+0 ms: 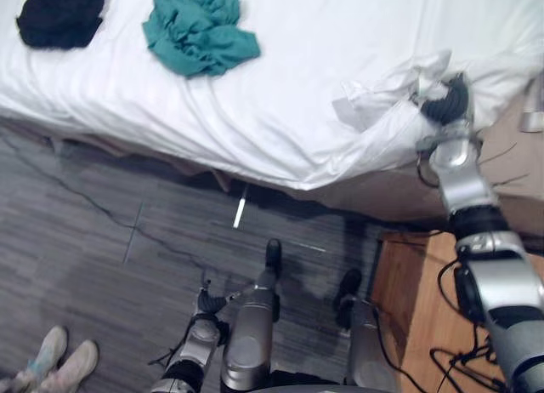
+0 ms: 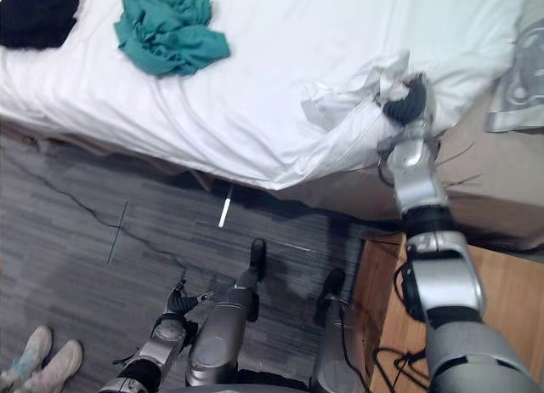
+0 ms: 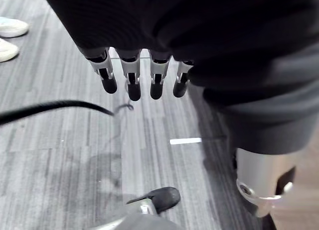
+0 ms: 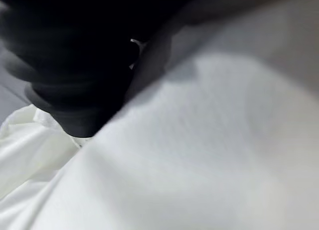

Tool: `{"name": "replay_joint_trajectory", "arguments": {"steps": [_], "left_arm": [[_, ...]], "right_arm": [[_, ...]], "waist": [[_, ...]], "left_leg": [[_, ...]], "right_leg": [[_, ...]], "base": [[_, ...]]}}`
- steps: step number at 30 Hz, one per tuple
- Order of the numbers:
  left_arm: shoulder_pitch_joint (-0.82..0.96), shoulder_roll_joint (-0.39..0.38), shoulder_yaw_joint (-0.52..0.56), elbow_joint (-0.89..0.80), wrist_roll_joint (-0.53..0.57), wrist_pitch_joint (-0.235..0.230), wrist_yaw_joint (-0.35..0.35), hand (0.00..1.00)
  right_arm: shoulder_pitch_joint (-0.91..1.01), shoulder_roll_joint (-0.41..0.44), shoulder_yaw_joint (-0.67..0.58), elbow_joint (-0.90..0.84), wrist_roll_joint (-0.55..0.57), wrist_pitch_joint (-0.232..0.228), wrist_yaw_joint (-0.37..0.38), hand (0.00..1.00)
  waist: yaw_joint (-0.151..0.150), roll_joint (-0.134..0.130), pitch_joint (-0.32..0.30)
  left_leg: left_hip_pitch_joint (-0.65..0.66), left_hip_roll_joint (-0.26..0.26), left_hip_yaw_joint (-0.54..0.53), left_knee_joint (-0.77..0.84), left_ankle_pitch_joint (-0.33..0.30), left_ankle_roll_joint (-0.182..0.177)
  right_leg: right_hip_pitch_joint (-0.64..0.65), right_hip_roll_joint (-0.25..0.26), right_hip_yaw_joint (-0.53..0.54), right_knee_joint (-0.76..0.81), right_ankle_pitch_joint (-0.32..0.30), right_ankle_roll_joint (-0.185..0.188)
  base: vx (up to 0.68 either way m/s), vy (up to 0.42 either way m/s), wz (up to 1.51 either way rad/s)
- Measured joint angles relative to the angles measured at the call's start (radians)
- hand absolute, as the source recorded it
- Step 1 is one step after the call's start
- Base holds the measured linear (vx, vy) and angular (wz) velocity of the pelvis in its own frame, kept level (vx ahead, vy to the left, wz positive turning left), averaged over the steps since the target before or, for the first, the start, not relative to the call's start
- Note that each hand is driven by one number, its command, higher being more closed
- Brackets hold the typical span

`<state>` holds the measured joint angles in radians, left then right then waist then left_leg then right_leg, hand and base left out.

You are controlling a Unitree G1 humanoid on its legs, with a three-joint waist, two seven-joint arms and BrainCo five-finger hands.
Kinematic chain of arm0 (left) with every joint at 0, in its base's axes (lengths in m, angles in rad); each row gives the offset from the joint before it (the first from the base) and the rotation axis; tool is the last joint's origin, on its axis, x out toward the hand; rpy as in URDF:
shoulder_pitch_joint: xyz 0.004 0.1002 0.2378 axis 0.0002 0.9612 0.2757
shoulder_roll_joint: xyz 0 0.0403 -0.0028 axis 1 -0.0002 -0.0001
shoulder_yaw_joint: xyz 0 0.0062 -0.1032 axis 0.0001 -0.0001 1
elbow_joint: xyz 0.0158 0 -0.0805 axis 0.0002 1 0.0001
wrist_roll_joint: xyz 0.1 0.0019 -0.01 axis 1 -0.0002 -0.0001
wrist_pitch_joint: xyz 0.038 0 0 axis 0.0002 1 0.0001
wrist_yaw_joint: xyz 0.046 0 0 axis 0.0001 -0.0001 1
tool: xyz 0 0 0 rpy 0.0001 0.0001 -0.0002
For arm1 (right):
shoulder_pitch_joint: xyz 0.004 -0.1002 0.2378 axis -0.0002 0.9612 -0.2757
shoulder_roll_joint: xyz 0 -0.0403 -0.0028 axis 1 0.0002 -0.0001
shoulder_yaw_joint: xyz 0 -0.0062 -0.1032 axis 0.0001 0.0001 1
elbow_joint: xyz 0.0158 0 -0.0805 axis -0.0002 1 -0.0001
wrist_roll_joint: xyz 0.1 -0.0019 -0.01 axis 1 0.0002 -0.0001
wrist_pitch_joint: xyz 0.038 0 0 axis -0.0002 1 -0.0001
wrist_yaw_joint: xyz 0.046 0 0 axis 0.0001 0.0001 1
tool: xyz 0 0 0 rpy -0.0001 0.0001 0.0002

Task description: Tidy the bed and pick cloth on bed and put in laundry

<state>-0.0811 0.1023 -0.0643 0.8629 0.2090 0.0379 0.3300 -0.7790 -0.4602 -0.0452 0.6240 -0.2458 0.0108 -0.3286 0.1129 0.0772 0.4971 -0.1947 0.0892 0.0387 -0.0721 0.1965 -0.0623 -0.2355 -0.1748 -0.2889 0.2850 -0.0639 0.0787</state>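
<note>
The teal cloth (image 1: 200,31) lies crumpled on the bed's white sheet (image 1: 280,121). It is a rumpled heap with no clear long axis, and one flap trails toward the right hand (image 1: 444,99). It is well apart from that hand, off to the hand's left and farther in on the bed. A black cloth (image 1: 61,14) sits bunched beyond it, farther left still, near the bed's edge. The right hand rests at the bed's corner against a raised, bunched fold (image 1: 382,91) of the sheet; it grips the fold. Open sheet lies between this hand and the teal cloth. The left hand (image 1: 206,306) hangs low over the grey floor (image 1: 102,240), its fingers (image 3: 130,83) released and holding nothing. A person's pale shoes (image 1: 59,359) stand on the floor to their left.
</note>
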Motion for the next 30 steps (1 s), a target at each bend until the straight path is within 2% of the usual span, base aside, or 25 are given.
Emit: {"name": "replay_joint_trajectory", "arguments": {"steps": [2, 3, 6, 7, 10, 12, 13, 16, 17, 20, 23, 25, 26, 30], "left_arm": [[0.017, 0.000, 0.026, -0.023, 0.004, 0.009, -0.006, 0.00], [0.025, 0.003, 0.040, -0.033, 0.010, 0.023, -0.016, 0.00], [0.026, 0.001, 0.073, -0.032, 0.029, 0.037, -0.048, 0.00], [0.035, -0.005, 0.075, -0.032, 0.034, 0.042, -0.053, 0.00], [0.065, -0.043, 0.078, -0.030, 0.041, 0.046, -0.079, 0.00], [0.087, -0.056, 0.079, -0.028, 0.041, 0.048, -0.092, 0.00], [0.104, -0.061, 0.084, -0.027, 0.041, 0.054, -0.095, 0.00], [0.119, -0.067, 0.119, -0.024, 0.039, 0.065, -0.109, 0.00], [0.125, -0.063, 0.135, -0.024, 0.039, 0.065, -0.110, 0.00], [0.130, -0.063, 0.146, -0.008, 0.039, 0.064, -0.109, 0.00], [0.131, -0.063, 0.146, 0.002, 0.039, 0.064, -0.107, 0.00], [0.132, -0.063, 0.145, 0.003, 0.039, 0.063, -0.105, 0.00], [0.132, -0.062, 0.145, 0.003, 0.039, 0.063, -0.105, 0.00], [0.132, -0.062, 0.142, 0.006, 0.039, 0.055, -0.104, 0.00]], "right_arm": [[0.123, 0.071, -0.083, -0.066, 0.004, 0.000, 0.001, 0.00], [0.216, 0.132, -0.143, -0.103, 0.026, 0.000, 0.001, 0.00], [0.426, 0.253, -0.268, -0.121, 0.058, 0.003, 0.000, 0.00], [0.486, 0.286, -0.295, -0.123, 0.066, 0.000, 0.002, 0.00], [0.540, 0.348, -0.341, -0.112, 0.092, -0.003, 0.008, 0.00], [0.547, 0.385, -0.415, -0.045, 0.184, 0.001, 0.008, 0.00], [0.562, 0.402, -0.489, 0.027, 0.246, 0.029, 0.008, 0.00], [0.640, 0.403, -0.623, 0.098, 0.338, 0.073, -0.001, 0.00], [0.672, 0.396, -0.685, 0.103, 0.365, 0.086, -0.008, 1.00], [0.703, 0.342, -0.749, 0.072, 0.382, 0.097, -0.053, 1.00], [0.706, 0.281, -0.759, -0.125, 0.375, 0.105, -0.112, 1.00], [0.684, 0.229, -0.724, -0.258, 0.300, 0.101, -0.149, 1.00], [0.674, 0.219, -0.715, -0.269, 0.289, 0.099, -0.153, 1.00], [0.514, 0.128, -0.531, -0.297, 0.204, 0.082, -0.169, 1.00]], "waist": [[-0.025, -0.023, -0.006], [-0.041, -0.045, -0.019], [-0.060, -0.092, -0.080], [-0.075, -0.103, -0.110], [-0.091, -0.102, -0.189], [-0.093, -0.093, -0.216], [-0.095, -0.087, -0.224], [-0.099, -0.073, -0.233], [-0.104, -0.070, -0.234], [-0.132, -0.068, -0.236], [-0.144, -0.066, -0.237], [-0.140, -0.066, -0.242], [-0.139, -0.066, -0.243], [-0.124, -0.066, -0.246]], "left_leg": [[0.042, -0.003, 0.014, -0.015, 0.000, 0.000], [0.066, -0.005, 0.024, -0.020, -0.002, -0.002], [0.109, -0.008, 0.051, -0.021, -0.019, -0.010], [0.127, -0.008, 0.054, -0.021, -0.025, -0.011], [0.170, 0.000, 0.080, -0.022, -0.050, -0.012], [0.195, 0.005, 0.094, -0.023, -0.061, -0.014], [0.206, 0.008, 0.105, -0.024, -0.067, -0.014], [0.206, 0.014, 0.129, -0.025, -0.071, -0.015], [0.207, 0.015, 0.136, -0.025, -0.071, -0.015], [0.210, 0.015, 0.148, -0.029, -0.072, -0.016], [0.213, 0.016, 0.155, -0.030, -0.074, -0.018], [0.209, 0.017, 0.155, -0.030, -0.076, -0.020], [0.208, 0.017, 0.155, -0.030, -0.076, -0.020], [0.196, 0.017, 0.151, -0.030, -0.075, -0.019]], "right_leg": [[0.038, 0.001, 0.007, -0.022, 0.004, 0.006], [0.066, 0.003, 0.013, -0.043, 0.008, 0.011], [0.123, 0.012, 0.025, -0.097, 0.019, 0.018], [0.149, 0.015, 0.024, -0.120, 0.024, 0.020], [0.200, 0.029, 0.039, -0.167, 0.032, 0.022], [0.222, 0.035, 0.046, -0.190, 0.037, 0.021], [0.234, 0.040, 0.053, -0.204, 0.044, 0.019], [0.238, 0.049, 0.075, -0.228, 0.062, 0.019], [0.239, 0.052, 0.077, -0.242, 0.072, 0.018], [0.239, 0.053, 0.089, -0.253, 0.082, 0.019], [0.235, 0.054, 0.099, -0.255, 0.088, 0.023], [0.233, 0.055, 0.097, -0.254, 0.088, 0.027], [0.233, 0.055, 0.098, -0.254, 0.088, 0.028], [0.219, 0.053, 0.101, -0.253, 0.096, 0.021]], "base": [[0.10, -0.015, -0.16], [0.12, -0.006, -0.17], [0.11, 0.005, -0.18], [0.11, 0.004, -0.12], [0.08, -0.002, -0.17], [0.04, 0.003, -0.20], [0.02, 0.003, -0.22], [0.02, 0.003, -0.26], [0.03, 0.000, -0.30], [-0.01, 0.008, -0.19], [-0.03, 0.018, -0.10], [-0.04, 0.014, 0.05], [-0.04, 0.016, 0.01], [-0.04, 0.016, -0.01]]}}
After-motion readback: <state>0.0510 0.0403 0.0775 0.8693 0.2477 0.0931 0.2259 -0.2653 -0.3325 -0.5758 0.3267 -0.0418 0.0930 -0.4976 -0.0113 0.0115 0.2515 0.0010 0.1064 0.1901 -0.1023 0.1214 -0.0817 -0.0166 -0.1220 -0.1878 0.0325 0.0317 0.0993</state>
